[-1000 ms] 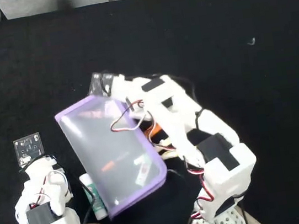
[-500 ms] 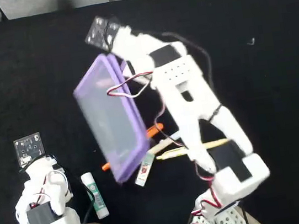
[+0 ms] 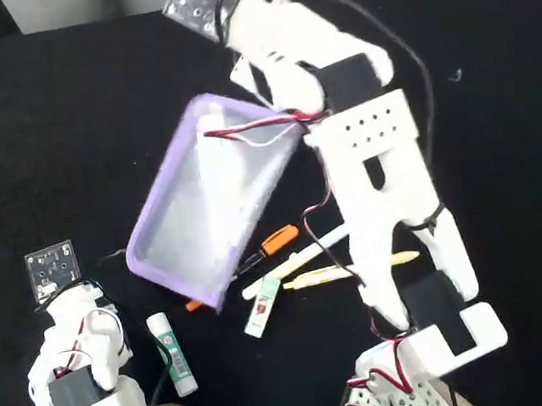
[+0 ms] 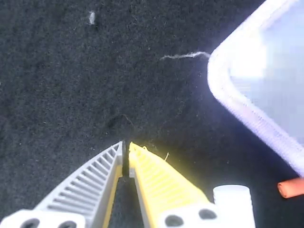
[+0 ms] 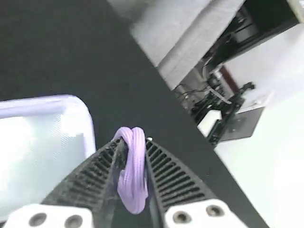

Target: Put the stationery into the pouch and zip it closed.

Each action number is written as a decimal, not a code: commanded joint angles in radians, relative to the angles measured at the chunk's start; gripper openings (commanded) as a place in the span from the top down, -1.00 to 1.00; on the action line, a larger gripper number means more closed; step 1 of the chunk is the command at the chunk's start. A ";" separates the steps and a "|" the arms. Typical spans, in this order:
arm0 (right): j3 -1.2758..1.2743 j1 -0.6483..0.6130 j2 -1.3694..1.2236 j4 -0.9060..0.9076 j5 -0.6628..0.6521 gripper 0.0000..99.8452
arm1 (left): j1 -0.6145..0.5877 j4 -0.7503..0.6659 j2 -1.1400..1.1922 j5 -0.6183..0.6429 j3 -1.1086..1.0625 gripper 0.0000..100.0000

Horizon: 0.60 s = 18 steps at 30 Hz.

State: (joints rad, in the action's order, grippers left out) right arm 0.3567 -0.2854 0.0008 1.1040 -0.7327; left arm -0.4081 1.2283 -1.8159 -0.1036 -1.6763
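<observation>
While the right gripper point(image 5: 132, 142) pinches the pouch point(image 3: 206, 207) strap, arm extended far forward, left gripper point(image 4: 125, 151) closed, empty, tucked back.

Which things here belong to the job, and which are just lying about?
Job:
- pouch, held up by the right gripper
- orange pen
- white pen
- yellow pen
- small white piece
- glue stick

Lying about:
- lint thread on the table
- white speck
- gear behind the table

Glossy translucent plastic pouch point(image 3: 206, 207), matt cloth table point(image 3: 503, 130)
</observation>
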 commanded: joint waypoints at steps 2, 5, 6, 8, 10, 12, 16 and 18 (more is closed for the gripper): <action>0.131 0.060 0.061 0.026 0.011 0.98 | -0.008 0.005 -0.003 0.003 -0.024 0.94; 0.193 0.063 0.061 0.078 0.011 0.98 | -0.008 0.005 -0.003 0.003 -0.024 0.94; 0.219 0.061 0.061 0.097 0.012 0.98 | -0.008 0.005 -0.003 0.003 -0.024 0.94; 0.263 0.052 0.059 0.143 0.026 0.98 | -0.008 0.005 -0.003 0.003 -0.024 0.94; 0.303 0.031 0.061 0.186 0.072 0.98 | -0.008 0.005 -0.003 0.003 -0.024 0.94; 0.354 0.025 0.061 0.222 0.101 0.98 | -0.008 0.005 -0.003 0.003 -0.024 0.94; 0.447 0.029 0.059 0.261 0.126 0.98 | -0.008 0.005 -0.003 0.003 -0.024 0.94; 0.479 0.029 0.059 0.282 0.126 0.98 | -0.008 0.005 -0.003 0.003 -0.024 0.94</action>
State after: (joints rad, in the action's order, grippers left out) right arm 0.7281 -0.2424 0.0008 1.3556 -0.6222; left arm -0.4081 1.2283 -1.8159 -0.1036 -1.6763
